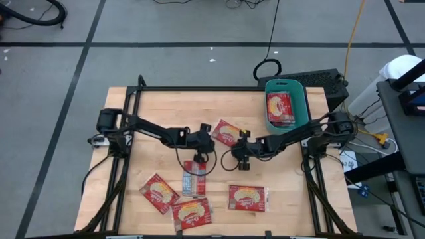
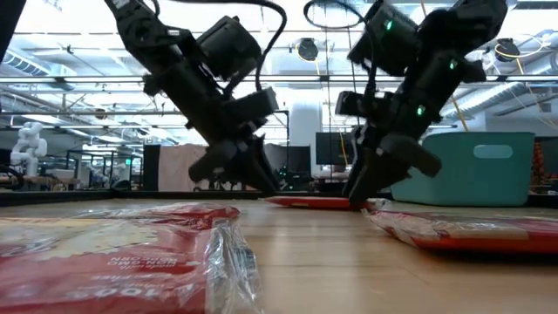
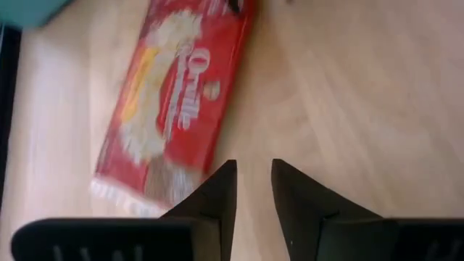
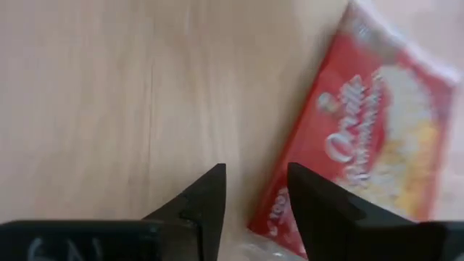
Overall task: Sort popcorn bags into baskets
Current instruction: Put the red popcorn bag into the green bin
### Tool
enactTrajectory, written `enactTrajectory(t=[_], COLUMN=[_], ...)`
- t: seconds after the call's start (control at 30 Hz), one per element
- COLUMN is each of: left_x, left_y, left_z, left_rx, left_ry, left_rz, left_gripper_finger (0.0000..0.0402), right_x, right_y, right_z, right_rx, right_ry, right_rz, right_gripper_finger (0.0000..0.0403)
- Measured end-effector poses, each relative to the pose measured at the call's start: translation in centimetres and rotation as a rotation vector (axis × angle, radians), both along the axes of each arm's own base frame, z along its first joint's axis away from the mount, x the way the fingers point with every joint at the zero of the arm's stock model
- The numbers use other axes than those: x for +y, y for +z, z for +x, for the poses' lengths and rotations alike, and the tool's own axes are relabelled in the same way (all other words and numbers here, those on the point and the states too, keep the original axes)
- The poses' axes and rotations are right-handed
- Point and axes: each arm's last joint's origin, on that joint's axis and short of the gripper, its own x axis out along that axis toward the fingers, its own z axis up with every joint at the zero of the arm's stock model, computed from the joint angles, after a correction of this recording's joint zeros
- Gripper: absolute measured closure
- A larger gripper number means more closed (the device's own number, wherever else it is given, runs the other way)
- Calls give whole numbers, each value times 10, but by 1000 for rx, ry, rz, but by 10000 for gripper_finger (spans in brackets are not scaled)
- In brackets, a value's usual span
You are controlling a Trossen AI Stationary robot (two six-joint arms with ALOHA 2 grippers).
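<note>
A red popcorn bag (image 1: 226, 131) lies flat on the table's middle, between my two grippers. My left gripper (image 1: 211, 138) hovers just left of it, open by a narrow gap with nothing between the fingers (image 3: 254, 170); the bag (image 3: 174, 101) lies ahead, beside one fingertip. My right gripper (image 1: 238, 141) slants down at the bag's right end, open (image 4: 257, 174), with the bag's corner (image 4: 272, 221) under one fingertip. The teal basket (image 1: 302, 106) at the far right has bags (image 1: 280, 109) lying in it. My right gripper reaches down to the end of the bag (image 2: 314, 202) that faces it, slanting from the table's right. Whether its fingertips (image 2: 357, 197) touch the wrapper I cannot tell. The bag lies flat on the table.
Three more red bags (image 1: 159, 192) (image 1: 192, 211) (image 1: 248, 197) and one showing a grey-silver side (image 1: 194, 180) lie near the front edge. Black frame rails (image 1: 133, 113) run along the table's left and right sides. Bare wood lies between the middle bag and the basket.
</note>
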Motion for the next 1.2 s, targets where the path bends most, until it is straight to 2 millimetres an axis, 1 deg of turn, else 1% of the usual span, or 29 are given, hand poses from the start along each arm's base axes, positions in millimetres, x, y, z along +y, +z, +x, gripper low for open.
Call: enactTrajectory(t=[0.1,0.2,0.3,0.37,0.43,0.5,0.57,0.63,0.67,0.8,0.83,0.87,1.0,1.1,1.2], left_x=[1,3,3,3,3,3,3,3,3,4,4,4,4,3,1], left_y=[8,11,11,11,11,11,12,12,12,12,12,12,16,18,18], left_z=[-5,-8,-9,-9,-9,-9,-8,-8,-8,-8,-8,-8,-4,-2,-1], left_rx=[-1,9,-2,-5,-14,-18,-28,-27,-27,-27,-29,-37,-89,-118,-119], left_ry=[70,121,162,183,200,211,218,218,218,219,220,219,219,200,179], left_rz=[-34,-69,-96,-109,-122,-130,-135,-135,-134,-135,-135,-135,-143,-159,-152], left_gripper_finger=[309,309,309,309,309,309,309,309,309,309,309,309,309,309,309], right_x=[0,-4,-8,-10,-13,-15,-16,-17,-17,-18,-18,-18,-19,-18,-18], right_y=[11,11,6,1,-8,-11,-16,-17,-17,-18,-18,-18,-12,-2,7], right_z=[-2,-8,-11,-12,-15,-17,-19,-20,-20,-21,-21,-21,-23,-24,-25], right_rx=[-31,9,49,52,71,69,68,65,64,76,80,82,69,24,-11], right_ry=[-43,-93,-131,-142,-153,-151,-156,-168,-170,-162,-162,-160,-168,-156,-148], right_rz=[-12,6,43,27,10,7,1,-22,-35,-72,-78,-83,-77,-43,-22], right_gripper_finger=[252,229,202,188,182,185,204,238,259,366,383,391,389,400,400])
